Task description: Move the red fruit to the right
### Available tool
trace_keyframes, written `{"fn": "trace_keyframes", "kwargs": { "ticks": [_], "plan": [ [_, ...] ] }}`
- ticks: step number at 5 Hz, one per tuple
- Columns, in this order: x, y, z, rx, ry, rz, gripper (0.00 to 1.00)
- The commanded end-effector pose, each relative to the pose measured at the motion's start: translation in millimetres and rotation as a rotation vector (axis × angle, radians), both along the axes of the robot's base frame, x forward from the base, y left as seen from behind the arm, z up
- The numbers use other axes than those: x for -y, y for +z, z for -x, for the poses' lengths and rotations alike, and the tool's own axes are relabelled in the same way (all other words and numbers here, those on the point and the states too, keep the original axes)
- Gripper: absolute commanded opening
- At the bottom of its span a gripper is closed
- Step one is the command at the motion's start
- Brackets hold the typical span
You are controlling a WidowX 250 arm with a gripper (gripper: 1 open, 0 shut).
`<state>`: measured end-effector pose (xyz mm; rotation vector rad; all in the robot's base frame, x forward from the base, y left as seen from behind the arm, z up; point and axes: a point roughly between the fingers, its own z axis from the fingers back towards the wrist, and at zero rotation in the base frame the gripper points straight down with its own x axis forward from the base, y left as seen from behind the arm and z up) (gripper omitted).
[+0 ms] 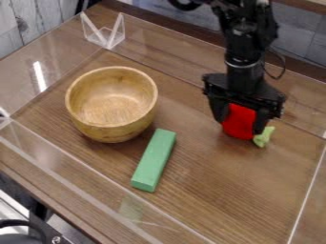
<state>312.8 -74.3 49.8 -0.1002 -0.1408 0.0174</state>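
The red fruit [239, 122] lies on the wooden table at the right, its light green leafy end [262, 139] pointing toward the front right. My gripper [242, 111] points straight down and is closed around it. Its black fingers [214, 103] stand on either side of the fruit, and they squeeze it between them. The gripper's body hides the fruit's upper edge.
A round wooden bowl [112, 103] stands left of centre. A flat green block [154, 159] lies in front of it, angled. Clear acrylic walls [306, 205] rim the table, and a clear stand [102, 30] sits at the back left.
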Motion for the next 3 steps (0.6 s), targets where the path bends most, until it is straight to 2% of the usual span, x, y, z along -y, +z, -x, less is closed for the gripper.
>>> {"fn": "trace_keyframes", "kwargs": {
  "ticks": [1, 3],
  "plan": [
    [9.4, 9.6, -6.3, 0.054, 0.037, 0.002, 1.0],
    [11.9, -5.8, -3.2, 0.042, 0.121, -0.003, 1.0]
  ]
}}
